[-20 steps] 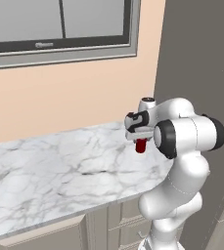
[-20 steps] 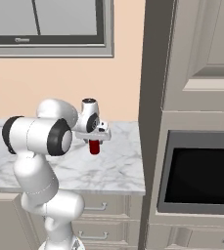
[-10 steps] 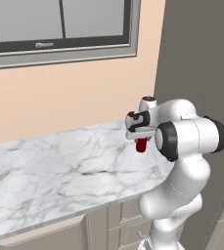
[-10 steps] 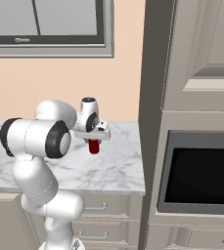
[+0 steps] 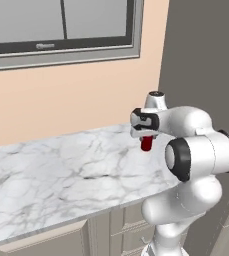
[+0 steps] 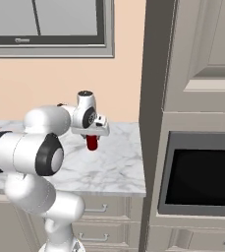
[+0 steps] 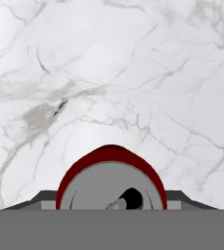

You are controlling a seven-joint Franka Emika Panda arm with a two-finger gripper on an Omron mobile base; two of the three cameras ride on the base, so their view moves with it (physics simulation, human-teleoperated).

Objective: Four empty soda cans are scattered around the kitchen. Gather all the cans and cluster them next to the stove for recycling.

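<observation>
A red soda can (image 5: 146, 145) with a silvery top hangs upright under my gripper (image 5: 146, 139), which is shut on it from above, just over the marble counter (image 5: 61, 170) near its right end. The right base view shows the same can (image 6: 91, 143) below the gripper (image 6: 91, 139). In the hand view the can's grey top with its red rim (image 7: 111, 188) sits between my dark fingertips (image 7: 45, 199). The stove is out of view.
A tall grey-beige cabinet column (image 6: 155, 98) stands right beside the counter's end, with a built-in oven's black door (image 6: 202, 174) low in it. Peach wall and a window (image 5: 61, 25) rise behind the counter. Drawers (image 6: 99, 209) sit below.
The jaws have closed on the red can, and hand and can now sit slightly higher over the counter than a second ago.
</observation>
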